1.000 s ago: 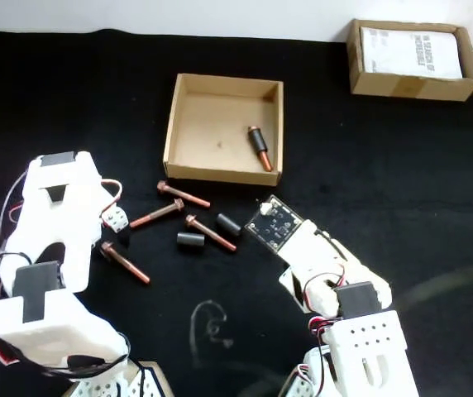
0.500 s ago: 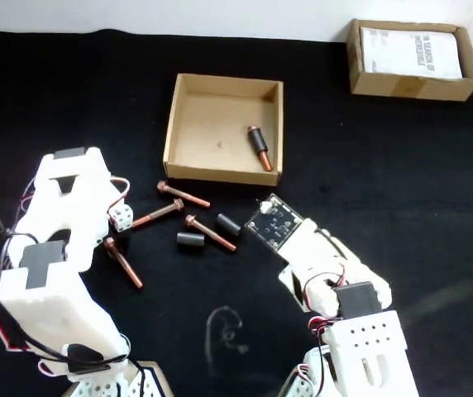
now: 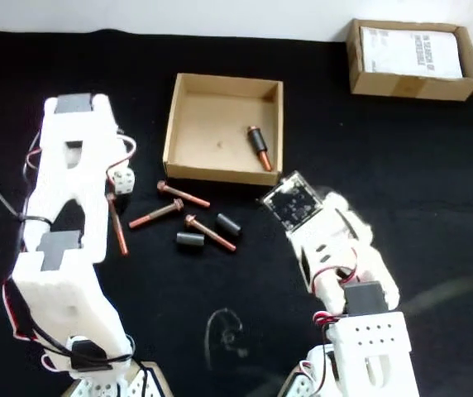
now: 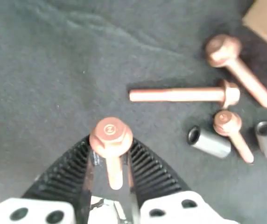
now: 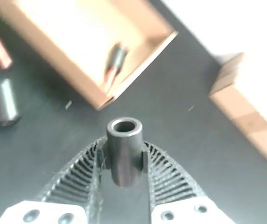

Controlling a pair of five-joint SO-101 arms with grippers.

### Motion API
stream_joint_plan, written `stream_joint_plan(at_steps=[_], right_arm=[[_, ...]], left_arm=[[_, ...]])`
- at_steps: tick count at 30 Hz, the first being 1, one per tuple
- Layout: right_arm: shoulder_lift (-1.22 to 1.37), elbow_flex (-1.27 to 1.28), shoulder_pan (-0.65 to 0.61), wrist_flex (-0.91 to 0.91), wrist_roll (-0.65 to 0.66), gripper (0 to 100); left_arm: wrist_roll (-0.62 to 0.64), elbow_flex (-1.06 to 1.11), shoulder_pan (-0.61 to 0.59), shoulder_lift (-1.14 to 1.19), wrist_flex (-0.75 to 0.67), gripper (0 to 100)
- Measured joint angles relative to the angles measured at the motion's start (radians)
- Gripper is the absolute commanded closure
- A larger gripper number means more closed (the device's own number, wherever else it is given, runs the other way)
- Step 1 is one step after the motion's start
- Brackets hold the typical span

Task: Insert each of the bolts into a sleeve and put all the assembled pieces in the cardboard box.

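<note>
Now left end effector (image 4: 110,148) raises its clamped bolt (image 4: 110,136) off the surface (image 3: 435,182); right end effector (image 5: 124,151), gripping a sleeve (image 5: 124,142), rises too. Mating likely next.

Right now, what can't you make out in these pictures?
- High view: the right arm's own wrist covers the right gripper and its sleeve.
- High view: the left arm covers part of the held bolt.
- Right wrist view: the assembled piece in the cardboard box is blurred.

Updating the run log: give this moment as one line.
left gripper: holds bolt | right gripper: holds sleeve | box: one assembled piece | loose: three bolts, two sleeves
</note>
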Motion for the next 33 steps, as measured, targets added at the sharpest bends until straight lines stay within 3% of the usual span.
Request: stream_joint_plan(at_steps=[5,20,33], right_arm=[[0.0,0.002,0.002,-0.091,-0.057,99.1],[0.0,-0.025,-0.095,-0.011,-0.766,99.1],[0.0,-0.025,-0.21,-0.011,-0.83,99.1]], left_arm=[[-0.009,-0.017,0.015,-0.072,0.003,99],[-0.009,-0.018,0.187,-0.423,0.009,99],[-0.012,-0.018,0.462,-0.629,-0.302,99]])
